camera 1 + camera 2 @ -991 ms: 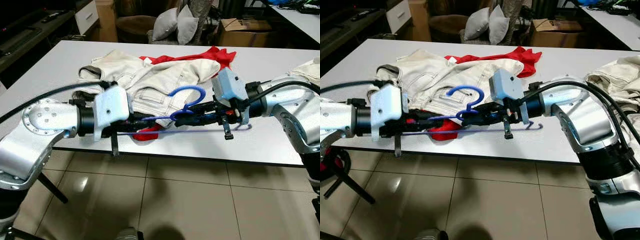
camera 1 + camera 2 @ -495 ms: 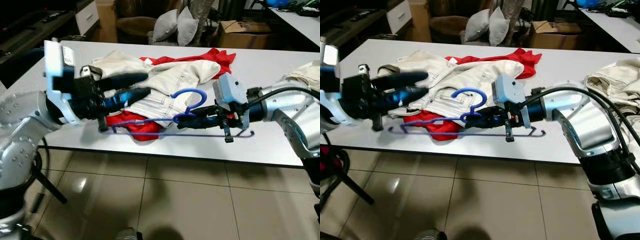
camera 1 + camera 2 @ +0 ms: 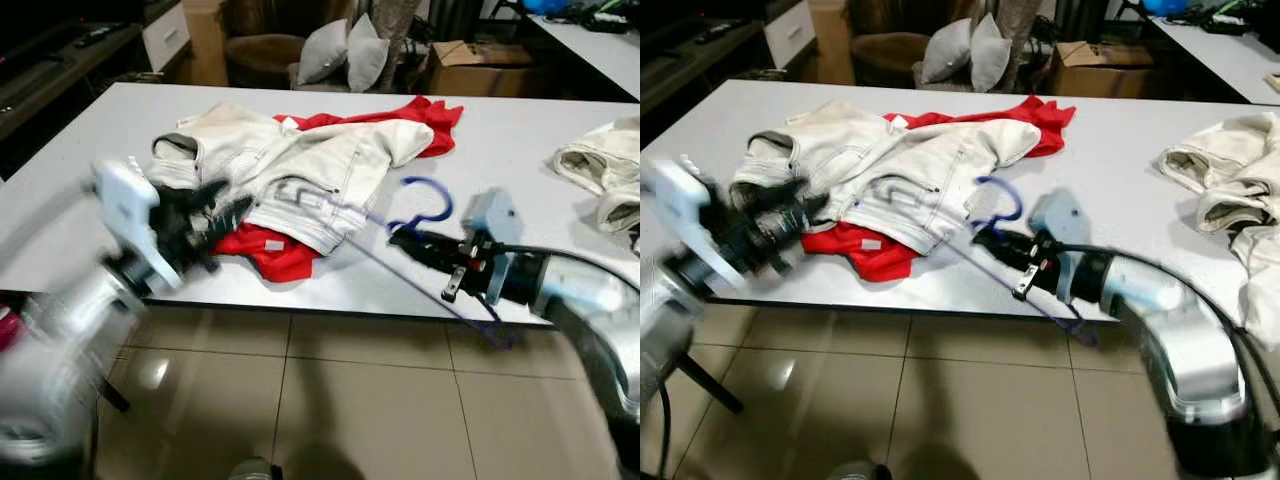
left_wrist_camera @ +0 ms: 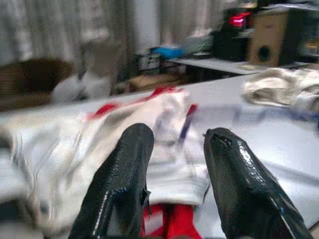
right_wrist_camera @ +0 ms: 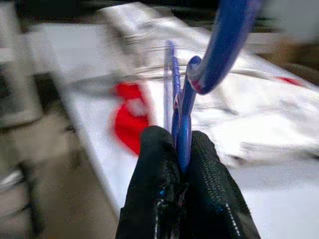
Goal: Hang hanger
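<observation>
Right gripper [image 3: 408,238] pinches the blue hanger [image 3: 425,200] just below its hook, above the near edge of the white table [image 3: 520,130]. Left gripper [image 3: 222,206], blurred, hovers with fingers apart, seemingly empty, beside the cream jacket [image 3: 300,160] and red garment [image 3: 270,250].

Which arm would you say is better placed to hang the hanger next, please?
The right. The right gripper is shut on the blue hanger just below its hook, so it can probably carry it straight on. The left gripper is open, holds nothing, and is over by the white jacket.
</observation>
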`<state>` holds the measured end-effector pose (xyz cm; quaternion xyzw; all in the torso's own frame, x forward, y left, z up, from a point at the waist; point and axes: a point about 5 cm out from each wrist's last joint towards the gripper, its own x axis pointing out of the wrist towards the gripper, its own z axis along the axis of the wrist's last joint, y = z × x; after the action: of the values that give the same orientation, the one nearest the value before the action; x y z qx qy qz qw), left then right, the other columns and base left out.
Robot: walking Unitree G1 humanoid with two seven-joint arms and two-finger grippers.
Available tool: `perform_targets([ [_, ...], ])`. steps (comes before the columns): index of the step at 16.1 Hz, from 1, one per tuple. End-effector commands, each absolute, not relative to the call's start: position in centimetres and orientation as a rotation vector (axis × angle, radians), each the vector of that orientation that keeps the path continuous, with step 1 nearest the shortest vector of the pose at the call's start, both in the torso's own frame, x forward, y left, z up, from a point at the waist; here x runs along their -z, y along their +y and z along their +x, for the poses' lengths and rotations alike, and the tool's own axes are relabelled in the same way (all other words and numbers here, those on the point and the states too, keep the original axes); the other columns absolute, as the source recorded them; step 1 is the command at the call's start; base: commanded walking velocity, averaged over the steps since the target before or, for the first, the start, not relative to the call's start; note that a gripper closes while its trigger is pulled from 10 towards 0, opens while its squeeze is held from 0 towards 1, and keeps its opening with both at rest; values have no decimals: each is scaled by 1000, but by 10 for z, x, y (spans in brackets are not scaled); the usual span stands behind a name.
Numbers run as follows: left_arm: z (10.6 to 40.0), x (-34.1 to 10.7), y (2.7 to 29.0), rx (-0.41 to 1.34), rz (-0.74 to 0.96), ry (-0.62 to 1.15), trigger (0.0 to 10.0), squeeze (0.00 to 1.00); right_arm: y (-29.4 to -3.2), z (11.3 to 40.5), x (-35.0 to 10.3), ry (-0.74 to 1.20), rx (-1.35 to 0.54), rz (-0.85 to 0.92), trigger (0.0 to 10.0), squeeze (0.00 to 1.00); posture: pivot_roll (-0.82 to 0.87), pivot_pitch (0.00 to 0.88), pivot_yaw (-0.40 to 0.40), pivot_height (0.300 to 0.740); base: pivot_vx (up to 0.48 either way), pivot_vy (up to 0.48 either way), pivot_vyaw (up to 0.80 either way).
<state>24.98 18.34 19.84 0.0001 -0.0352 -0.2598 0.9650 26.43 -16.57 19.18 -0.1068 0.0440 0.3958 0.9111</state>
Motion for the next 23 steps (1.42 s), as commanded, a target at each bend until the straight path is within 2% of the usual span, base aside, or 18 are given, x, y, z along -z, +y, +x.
perform_targets([
  [1, 246, -190, 178, 439, 7, -44, 10000, 0, -171, 259, -193, 91, -641, -199, 10000, 0, -123, 21, 46, 740, 0, 0, 0],
  [2, 245, -179, 174, 357, 5, -27, 10000, 0, -172, 254, -184, 112, -485, -180, 10000, 0, -128, 24, 36, 740, 0, 0, 0],
  [3, 245, -177, 172, 335, 7, -24, 10000, 0, -173, 252, -181, 118, -439, -174, 10000, 0, -125, 28, 34, 740, 0, 0, 0],
  [5, 246, -166, 156, 332, 1, 10, 10000, 0, -170, 256, -166, 109, -214, -209, 10000, 0, -129, 39, 33, 740, 0, -379, 0],
  [11, 242, -147, 146, 293, 25, 43, 10000, 0, -163, 247, -156, 63, -173, -87, 10000, 0, -127, 11, 4, 740, 0, -448, 0],
  [14, 246, -146, 141, 275, -1, 25, 10000, 0, -163, 238, -150, 106, -230, -24, 10000, 0, -125, 6, 12, 740, 0, -446, 0],
  [18, 247, -143, 137, 284, 6, 22, 10000, 0, -171, 246, -163, 36, -222, -105, 10000, 0, -133, 0, 4, 740, 0, -416, 0],
  [21, 252, -145, 130, 299, -3, 2, 10000, 0, -173, 250, -168, 21, -215, -77, 10000, 0, -156, 0, 11, 740, 0, -394, 0],
  [23, 256, -147, 125, 310, -14, -6, 10000, 0, -172, 249, -172, 40, -235, 24, 10000, 0, -157, 0, 20, 740, 0, -392, 0],
])
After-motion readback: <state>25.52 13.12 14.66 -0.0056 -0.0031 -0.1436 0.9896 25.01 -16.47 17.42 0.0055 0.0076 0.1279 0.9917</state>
